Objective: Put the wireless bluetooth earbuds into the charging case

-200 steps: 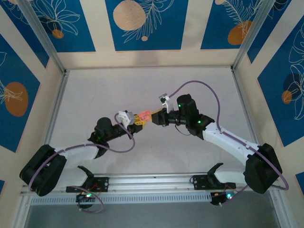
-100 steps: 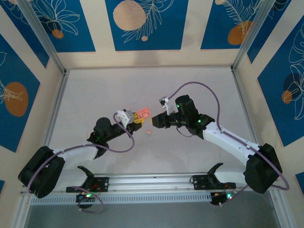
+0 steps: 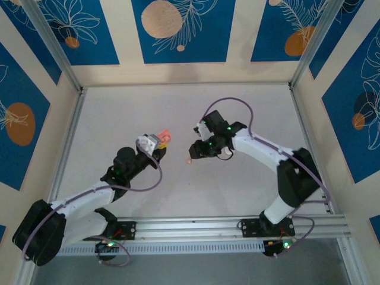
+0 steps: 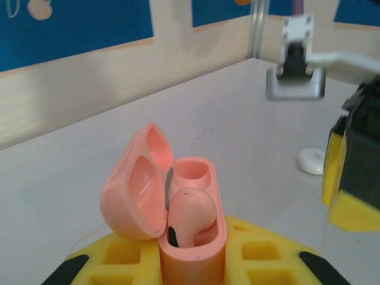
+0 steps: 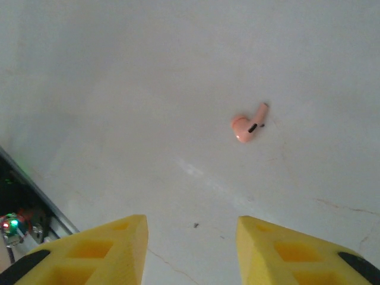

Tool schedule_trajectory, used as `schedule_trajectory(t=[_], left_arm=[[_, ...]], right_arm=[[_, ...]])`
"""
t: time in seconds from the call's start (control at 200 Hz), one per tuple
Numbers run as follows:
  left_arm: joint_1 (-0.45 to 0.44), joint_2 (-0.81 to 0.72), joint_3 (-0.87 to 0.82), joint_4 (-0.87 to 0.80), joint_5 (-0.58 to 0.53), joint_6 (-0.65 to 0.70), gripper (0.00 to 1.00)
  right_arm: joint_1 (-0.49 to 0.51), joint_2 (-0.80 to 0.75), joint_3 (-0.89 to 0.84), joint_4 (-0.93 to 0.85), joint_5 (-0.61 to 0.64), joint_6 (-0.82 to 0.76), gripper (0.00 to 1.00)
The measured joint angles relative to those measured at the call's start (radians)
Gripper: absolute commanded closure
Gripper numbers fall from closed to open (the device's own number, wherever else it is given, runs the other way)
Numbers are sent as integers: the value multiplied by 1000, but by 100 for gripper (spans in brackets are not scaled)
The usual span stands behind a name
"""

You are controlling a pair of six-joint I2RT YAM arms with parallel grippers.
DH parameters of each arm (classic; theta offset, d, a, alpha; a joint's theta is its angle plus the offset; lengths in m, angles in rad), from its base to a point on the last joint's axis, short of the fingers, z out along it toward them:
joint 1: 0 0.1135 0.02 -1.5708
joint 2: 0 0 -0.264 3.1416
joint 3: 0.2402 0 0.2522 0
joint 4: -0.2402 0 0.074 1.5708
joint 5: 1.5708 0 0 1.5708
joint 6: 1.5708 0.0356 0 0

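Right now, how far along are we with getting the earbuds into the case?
Done: one earbud sits in the charging case, lid open, case clamped in the left end effector. In hand: the right end effector hangs open above the table, facing the second earbud lying loose there. Left: pick it up, seat it in the empty socket.

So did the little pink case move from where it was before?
Yes. The charging case, held in the left gripper, went left, toward the metal rail on the table's left edge.
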Motion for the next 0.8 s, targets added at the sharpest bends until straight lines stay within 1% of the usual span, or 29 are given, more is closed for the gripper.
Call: schedule_trajectory(t=[0.175, 0.315, 0.485, 0.625, 0.8], left_arm=[[45, -39, 0, -67, -36, -20, 79], [83, -76, -7, -105, -59, -45, 79], [113, -117, -26, -138, -61, -56, 79], [123, -126, -27, -158, -61, -56, 79], [128, -129, -35, -162, -60, -56, 79]], right_arm=[[26, 162, 116, -80, 32, -97, 51], [19, 267, 200, -95, 5, -182, 51], [13, 383, 292, -98, -26, -255, 50], [10, 447, 334, -102, -55, -300, 50], [10, 478, 343, -139, -68, -335, 51]])
